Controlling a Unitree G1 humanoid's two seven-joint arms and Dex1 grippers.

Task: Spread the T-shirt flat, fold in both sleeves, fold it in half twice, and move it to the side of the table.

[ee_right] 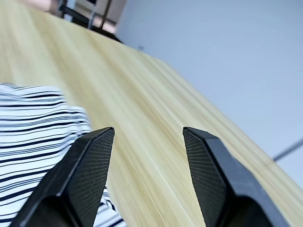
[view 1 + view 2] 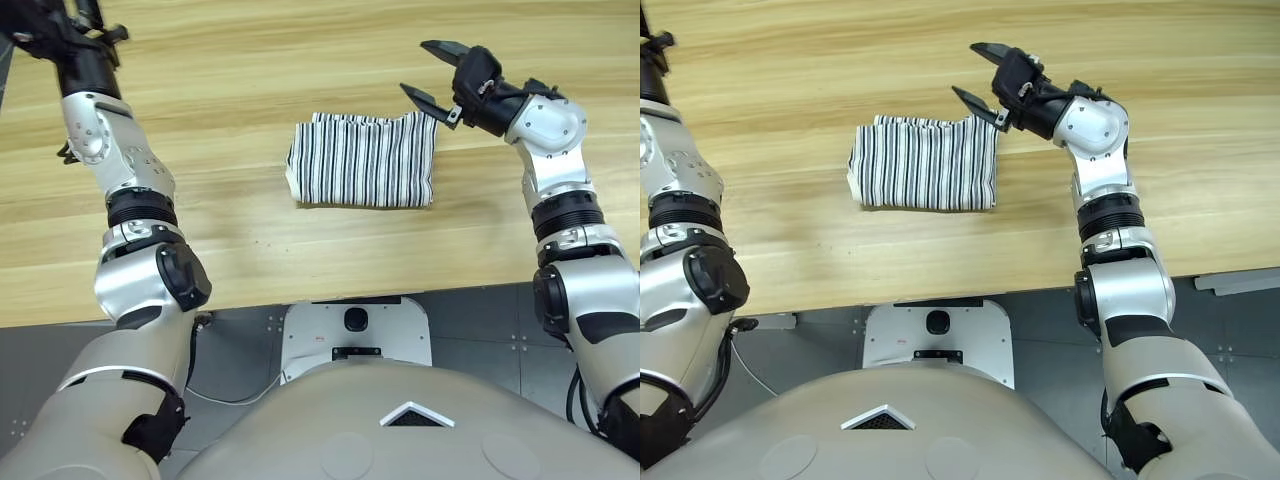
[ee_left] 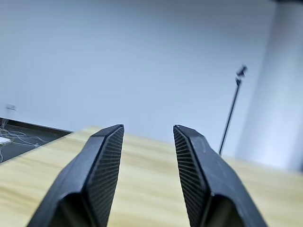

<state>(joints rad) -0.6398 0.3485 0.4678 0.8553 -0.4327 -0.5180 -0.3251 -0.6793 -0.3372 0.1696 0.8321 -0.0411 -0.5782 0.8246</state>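
**Striped T-shirt folded, mid-table, both grippers empty**

T-shirt (image 2: 363, 160): folded into a compact rectangle, flat on the wooden table (image 2: 250, 70), between the two arms.
Right gripper (image 2: 418, 68): fingers spread wide, holding nothing, just at the shirt's far right corner; contact impossible to tell.
Left gripper (image 3: 147, 128): fingers parted, holding nothing, at the far left, well apart from the shirt.

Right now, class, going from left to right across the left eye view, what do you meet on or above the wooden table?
The left arm → the folded striped T-shirt → the right claw, open, by the shirt's far right corner.
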